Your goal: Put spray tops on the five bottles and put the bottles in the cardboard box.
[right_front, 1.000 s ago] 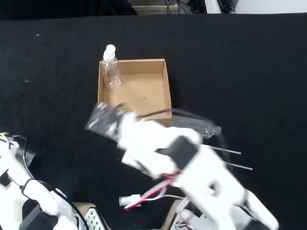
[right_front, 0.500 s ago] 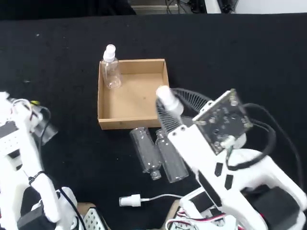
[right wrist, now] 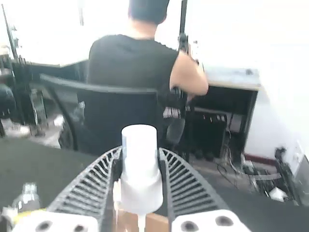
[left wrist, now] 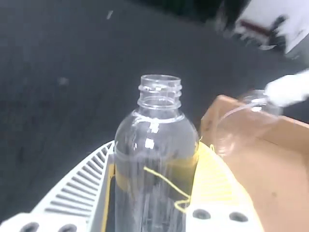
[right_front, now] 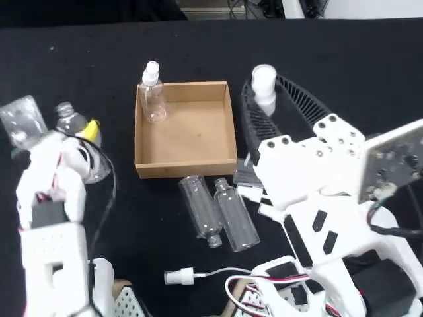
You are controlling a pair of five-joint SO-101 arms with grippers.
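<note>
White plastic arms (right_front: 310, 191), black ribbed right gripper (right_front: 263, 82), white left gripper (left wrist: 154, 159) (yellow-taped), red wires (right_front: 41, 197)

Both arms lifted, jaws closed on parts.
The left arm (right_front: 56, 251) holds an uncapped bottle (left wrist: 154, 159) upright between its jaws; the right arm (right_front: 310, 178), jaws tilted upward, clamps a spray top (right wrist: 140, 164).

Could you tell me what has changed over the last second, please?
The right gripper, shut on a spray top, swung from the near edge of the cardboard box to beyond its right wall. The left gripper, shut on an uncapped bottle, advanced beside its left wall. The capped bottle in the box, two lying bottles and the loose spray top stayed put.
</note>
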